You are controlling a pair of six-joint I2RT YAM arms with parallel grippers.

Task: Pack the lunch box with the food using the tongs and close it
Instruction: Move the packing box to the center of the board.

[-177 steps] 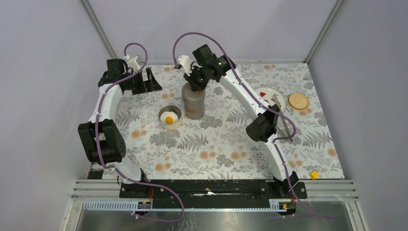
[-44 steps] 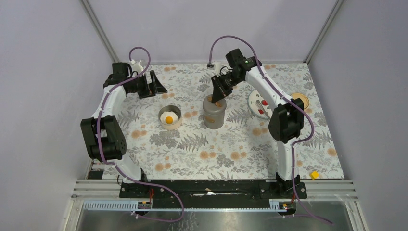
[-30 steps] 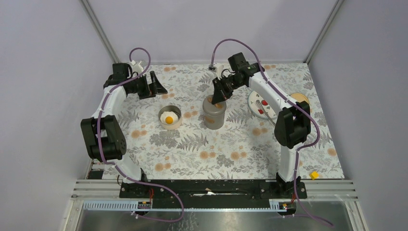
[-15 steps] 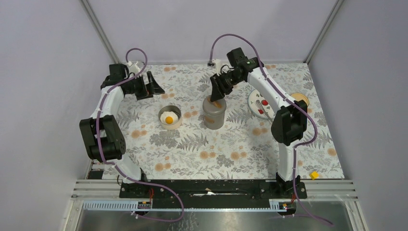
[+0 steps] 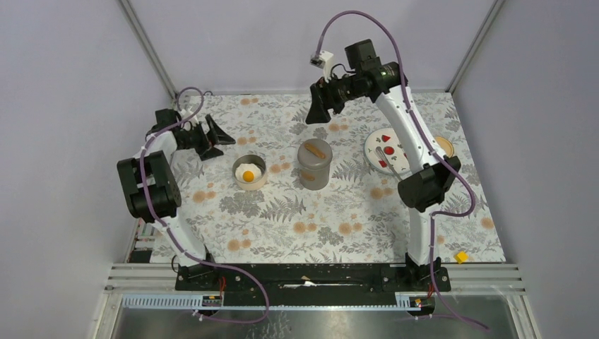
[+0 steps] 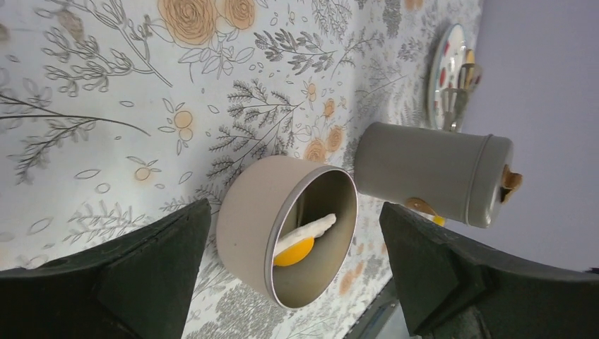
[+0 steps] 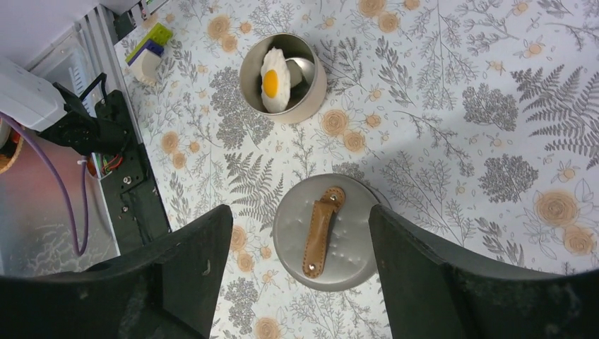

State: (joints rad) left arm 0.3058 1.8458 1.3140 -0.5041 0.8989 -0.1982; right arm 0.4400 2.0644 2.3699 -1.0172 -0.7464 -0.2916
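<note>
Lower right, by the rail: a small yellow block (image 5: pixel 460 257) is sitting on the flowered table cloth (image 5: pixel 282 226).

Centre-left: the round tin (image 5: pixel 249 171) is standing open. The fried egg (image 5: pixel 248 174) is lying inside it, yolk up.

Just right of the tin and not touching it, the grey canister (image 5: pixel 315 164) is standing upright with its lid on. A brown strap handle (image 7: pixel 321 229) is lying across the lid.

Right of centre: the white plate (image 5: pixel 372 150) is carrying the red pieces (image 5: pixel 388 150) and the tongs (image 5: pixel 385 155). Your right arm is crossing above its right edge. A tan disc (image 5: pixel 445 147) is peeking out beyond that arm.

Upper left: your left gripper (image 5: pixel 215 143) is aiming toward the tin, with its pincer spread wide and gripping nothing.

Top centre: your right gripper (image 5: pixel 319 119) is hanging high above the canister, with its pincer apart and empty.
</note>
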